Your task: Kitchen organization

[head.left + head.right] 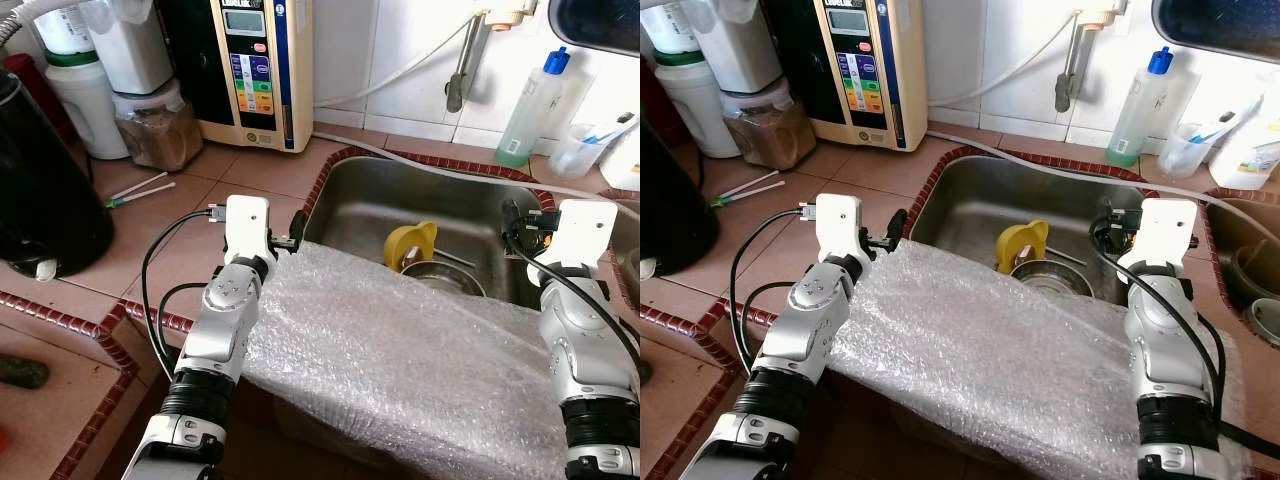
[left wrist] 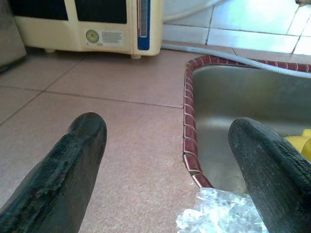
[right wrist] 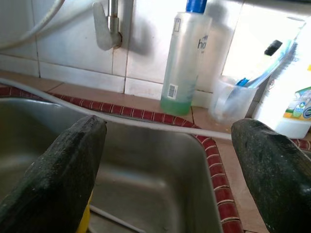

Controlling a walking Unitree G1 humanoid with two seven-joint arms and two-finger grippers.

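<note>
A sheet of bubble wrap lies draped over the front rim of the steel sink and hangs down the counter front. In the sink a yellow cup rests beside a steel bowl. My left gripper is open at the sink's left rim, just above a corner of the wrap. Over the right side of the sink my right gripper is open too, with nothing between its fingers.
A cream water purifier, a jar and white containers stand at the back left, and a black pot at the far left. A soap bottle and a plastic cup stand behind the sink. A hose crosses the rim.
</note>
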